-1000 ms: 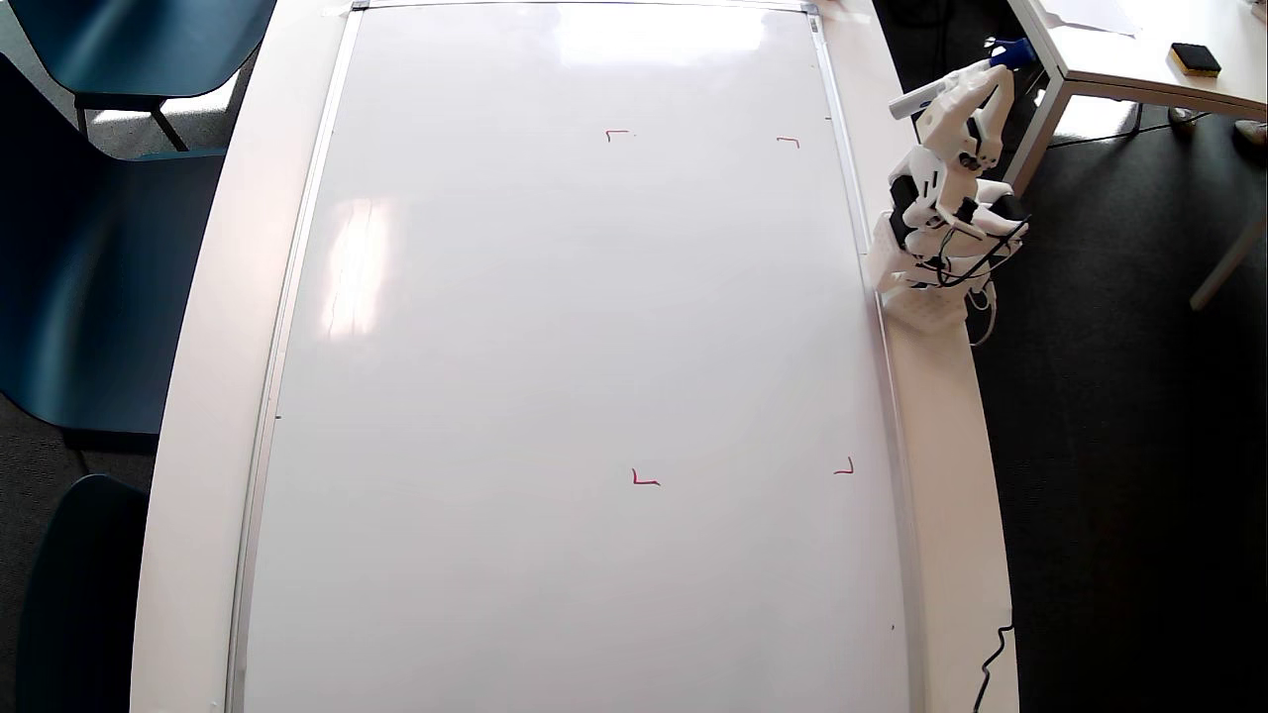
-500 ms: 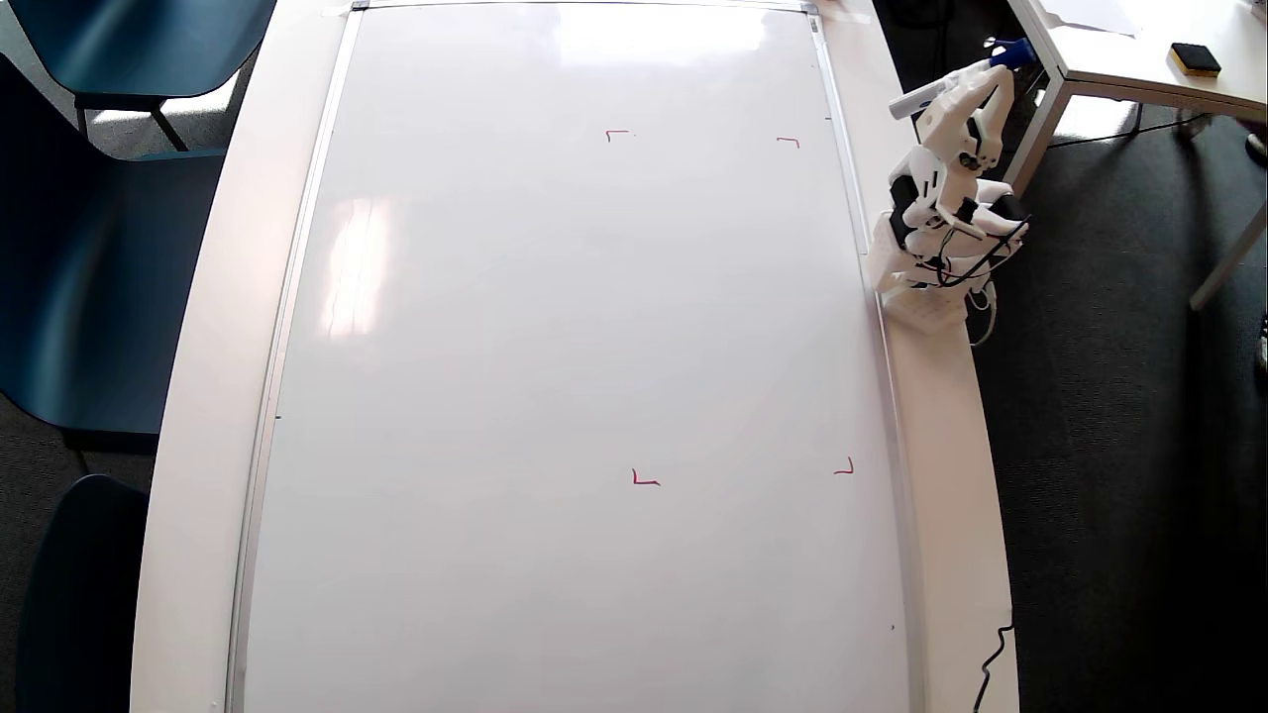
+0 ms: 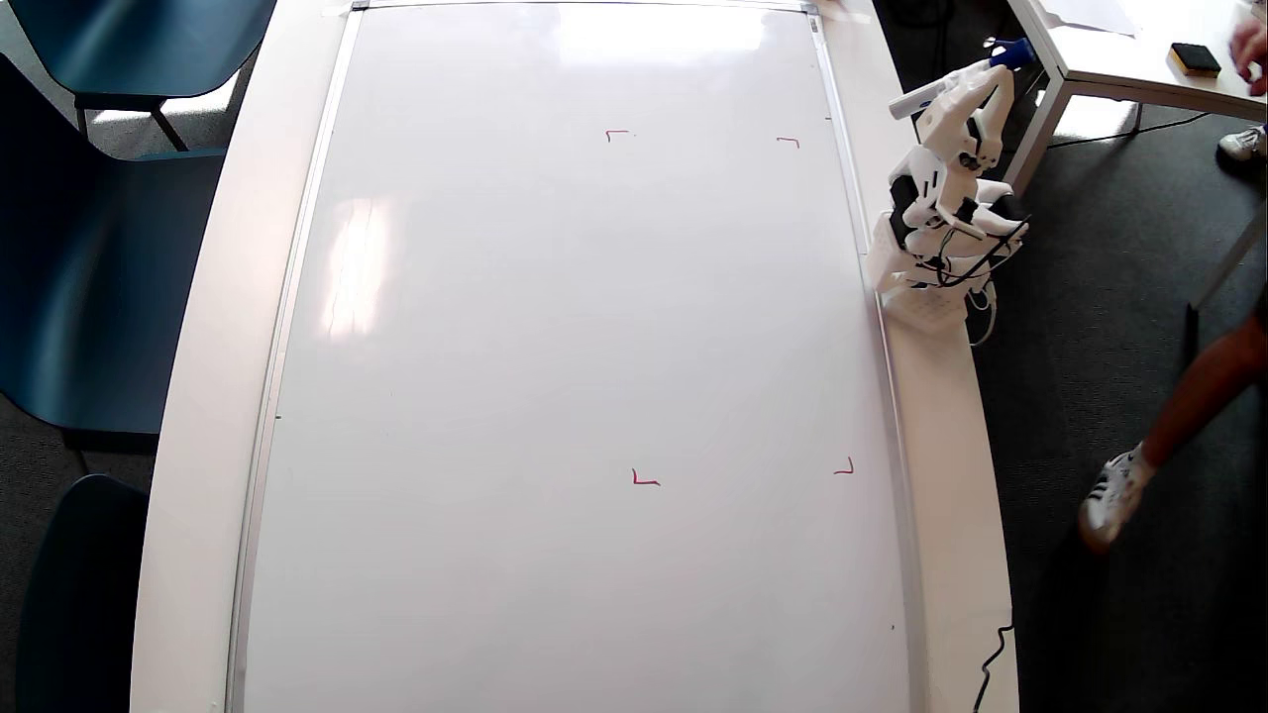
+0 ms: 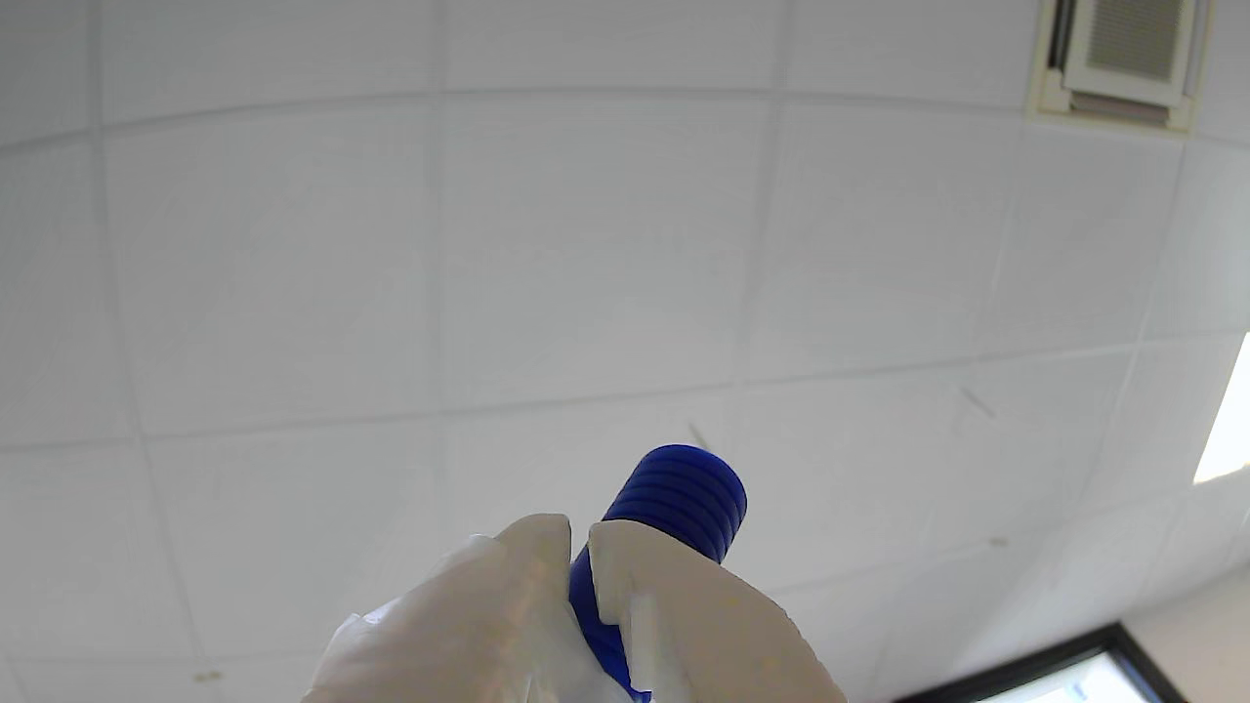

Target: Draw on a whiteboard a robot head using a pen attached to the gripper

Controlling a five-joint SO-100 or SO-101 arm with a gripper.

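The counter [image 3: 203, 327] is long and white, and the whiteboard [image 3: 575, 356] lies flat on it, filling nearly its whole top, so the arm can reach down onto a level writing surface. Four small red corner marks [image 3: 644, 479] frame a patch on the board's right half in the overhead view, probably the zone meant for the drawing. That patch is blank: no robot head is on the board yet, so the task looks unstarted.

The arm [image 3: 936, 223] sits folded at the counter's right edge, just beside the board's frame, clear of the drawing zone. Its tool [image 4: 580, 537] points up toward the ceiling in the wrist view, its two white fingers closed around the pen [image 4: 674, 503], whose ribbed blue end sticks out beyond them. In the overhead view the pen lies crosswise, off the board.
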